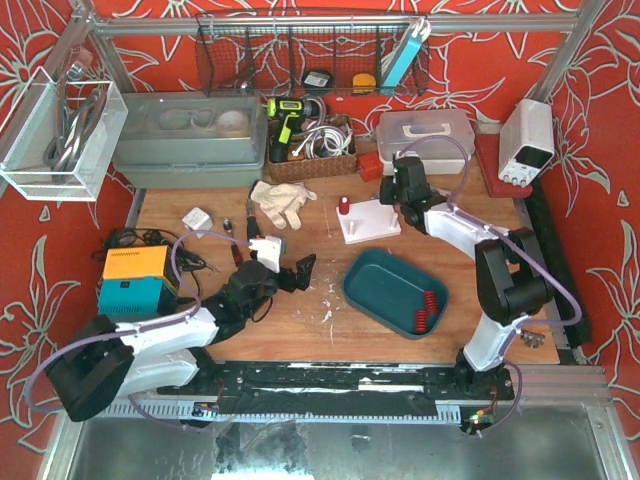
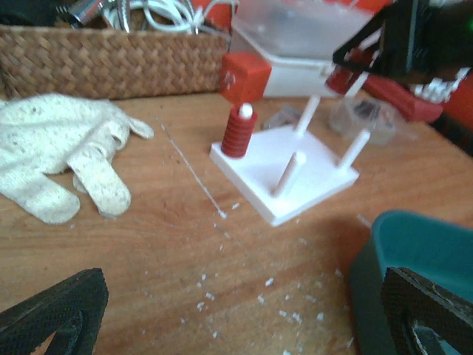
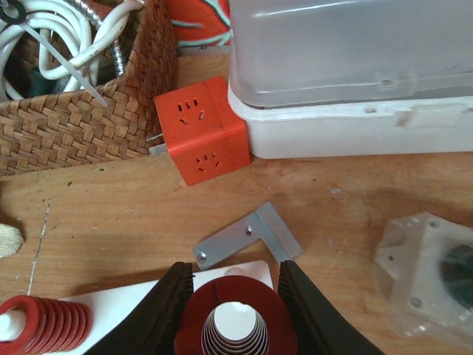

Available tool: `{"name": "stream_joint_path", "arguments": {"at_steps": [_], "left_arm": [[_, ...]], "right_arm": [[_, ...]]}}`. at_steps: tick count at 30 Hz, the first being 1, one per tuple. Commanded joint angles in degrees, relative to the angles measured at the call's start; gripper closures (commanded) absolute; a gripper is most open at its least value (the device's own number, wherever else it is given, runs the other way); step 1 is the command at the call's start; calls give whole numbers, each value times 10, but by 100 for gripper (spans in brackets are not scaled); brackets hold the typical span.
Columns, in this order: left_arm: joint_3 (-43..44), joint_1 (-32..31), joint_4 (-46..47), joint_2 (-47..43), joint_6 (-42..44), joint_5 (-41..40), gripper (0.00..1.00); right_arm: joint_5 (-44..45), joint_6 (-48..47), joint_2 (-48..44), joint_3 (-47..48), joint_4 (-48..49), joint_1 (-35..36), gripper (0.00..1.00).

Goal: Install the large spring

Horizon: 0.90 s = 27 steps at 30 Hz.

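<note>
The right claw point(image 3: 238, 316) was clamped on the large spring point(image 3: 238, 294), one finger against each flank. In the right wrist view the spring showed end-on as a red ring with a pale bore. Its long axis therefore ran along the claw's own line, pointing down at the white base point(image 3: 140, 302) directly beneath. No peg had yet entered the bore.

A small spring point(image 2: 236, 133) sat upright on the base's left peg, and three bare pegs point(image 2: 294, 168) stood to its right, upright on the base. The coming move looked to depend on lining the spring's bore up with one of those pegs and then lowering it straight along that axis. Any tilt could catch the coil on the peg tip.

The left claw point(image 1: 290, 272) hung spread wide and empty over the counter point(image 1: 320, 330), well short of the base, so the right arm was plainly the nearer.
</note>
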Motion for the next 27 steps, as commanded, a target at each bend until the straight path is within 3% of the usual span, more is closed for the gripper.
{"name": "stream_joint_path", "arguments": {"at_steps": [1, 10, 27], "left_arm": [[-4, 3, -8, -51, -58, -23, 0], [-56, 3, 36, -146, -29, -15, 0], [-9, 3, 25, -66, -22, 63, 0]], "right_arm": [[-45, -3, 32, 45, 7, -14, 100], [-43, -16, 75, 86, -21, -19, 100], [-44, -23, 108, 105, -63, -20, 100]]}}
